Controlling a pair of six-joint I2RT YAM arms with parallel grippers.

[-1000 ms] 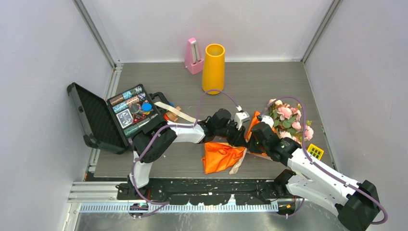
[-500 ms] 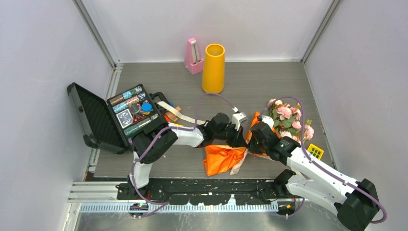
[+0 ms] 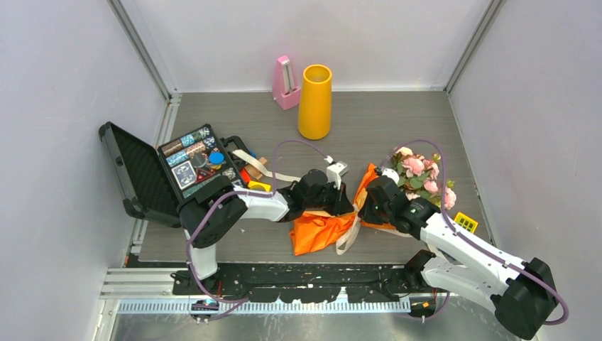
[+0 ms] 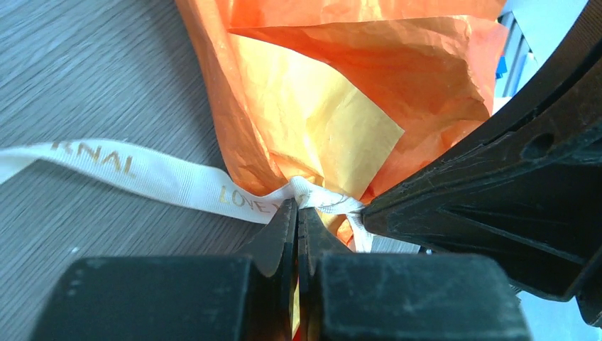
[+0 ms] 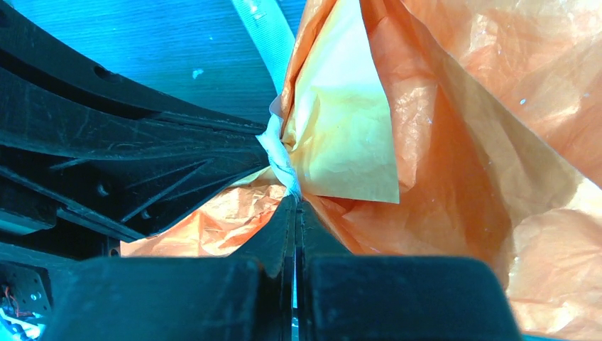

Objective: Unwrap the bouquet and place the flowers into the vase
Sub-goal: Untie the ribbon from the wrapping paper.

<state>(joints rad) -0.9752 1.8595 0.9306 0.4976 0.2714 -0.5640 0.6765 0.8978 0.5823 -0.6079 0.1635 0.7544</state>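
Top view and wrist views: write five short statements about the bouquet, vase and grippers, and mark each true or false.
The vase stands upright and empty. True.
The left gripper is shut on the ribbon. True.
The right gripper hangs open over the vase. False: it is shut at the tied neck of the orange paper.
The orange paper lies apart from the flowers. False: it is tied round the bunch.
The pink metronome stands right of the vase. False: in the top view it is on the left.

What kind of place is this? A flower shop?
Probably not: it looks like a robot testing booth. Plain grey walls box in a table, a left arm and right arm are bolted at its edge, and the vase is just a prop.
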